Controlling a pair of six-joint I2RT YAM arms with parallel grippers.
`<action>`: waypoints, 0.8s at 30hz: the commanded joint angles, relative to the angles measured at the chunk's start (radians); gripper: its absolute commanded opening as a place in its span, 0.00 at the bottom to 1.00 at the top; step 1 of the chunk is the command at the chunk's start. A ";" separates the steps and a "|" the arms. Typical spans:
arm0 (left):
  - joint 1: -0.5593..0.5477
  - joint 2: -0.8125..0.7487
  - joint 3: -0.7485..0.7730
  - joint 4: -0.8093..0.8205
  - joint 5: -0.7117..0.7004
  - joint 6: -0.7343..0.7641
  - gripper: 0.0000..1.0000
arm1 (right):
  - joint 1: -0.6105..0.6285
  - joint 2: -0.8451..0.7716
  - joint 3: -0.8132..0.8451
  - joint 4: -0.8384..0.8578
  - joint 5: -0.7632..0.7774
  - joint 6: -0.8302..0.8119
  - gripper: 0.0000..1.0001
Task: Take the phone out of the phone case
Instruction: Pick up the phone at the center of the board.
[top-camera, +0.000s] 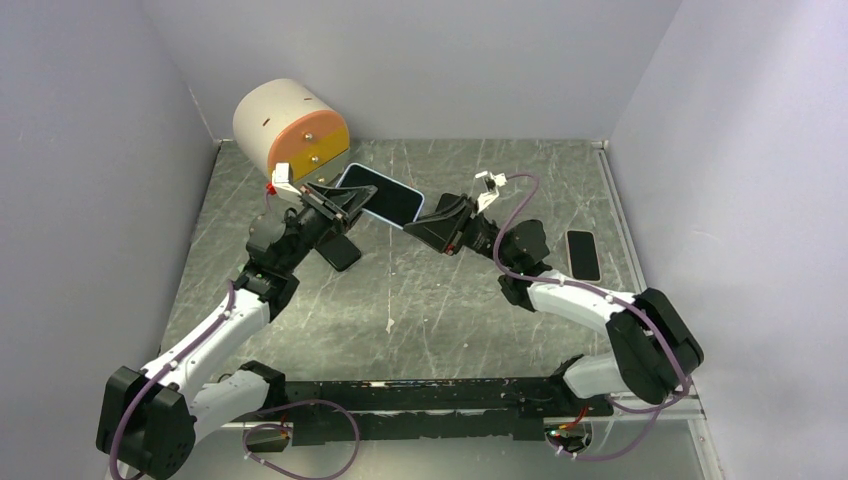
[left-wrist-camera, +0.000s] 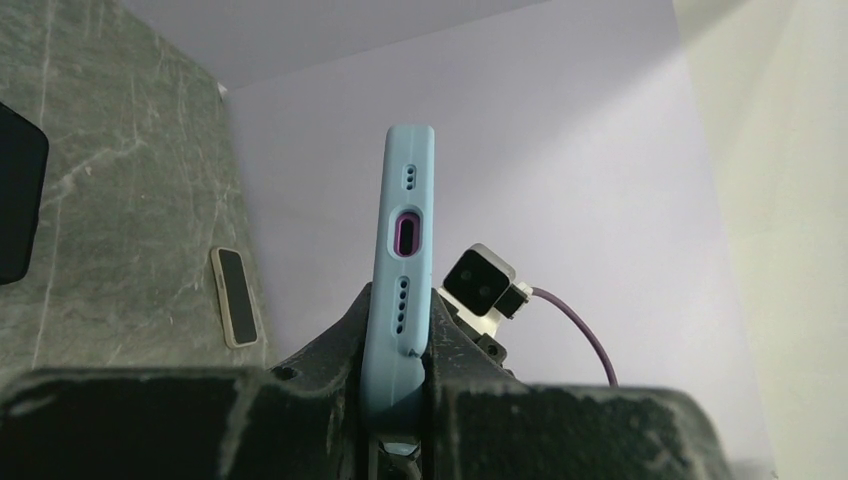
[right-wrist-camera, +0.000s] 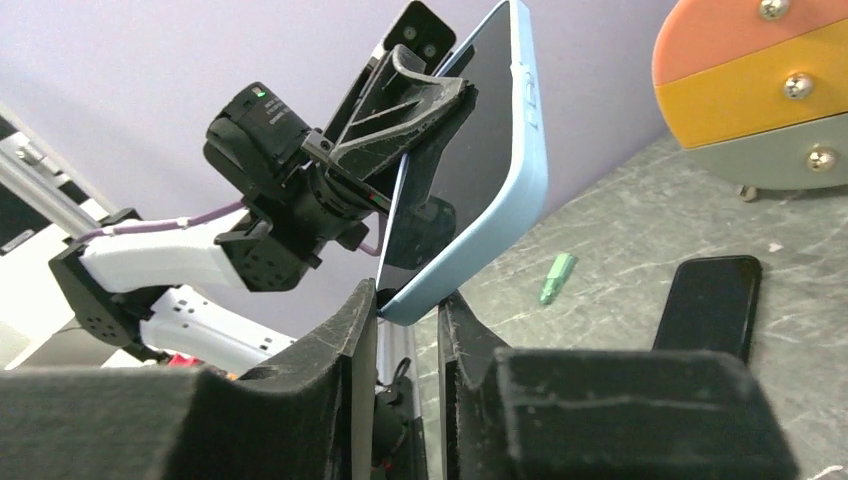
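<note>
While the left gripper (top-camera: 340, 203) clamps the light-blue rubbery phone case (left-wrist-camera: 405, 200), its long axis runs right — into the right gripper (right-wrist-camera: 405, 305), jaws narrow, perhaps pinching.

The left end effector (left-wrist-camera: 400, 320) hides one end of the phone case (left-wrist-camera: 405, 230).

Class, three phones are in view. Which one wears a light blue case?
The raised phone, held off the table between the left gripper and right gripper. The phone by the left arm and the right-hand phone lie flat, showing no blue.
</note>
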 joint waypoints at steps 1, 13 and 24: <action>0.001 -0.025 0.027 0.082 0.011 -0.057 0.02 | -0.032 0.012 0.035 0.163 -0.066 -0.037 0.18; 0.041 0.023 0.117 -0.051 0.165 -0.072 0.03 | -0.033 0.043 0.126 0.048 -0.320 -0.310 0.11; 0.226 0.086 0.144 0.104 0.454 -0.072 0.03 | -0.046 -0.024 0.181 -0.333 -0.310 -0.605 0.19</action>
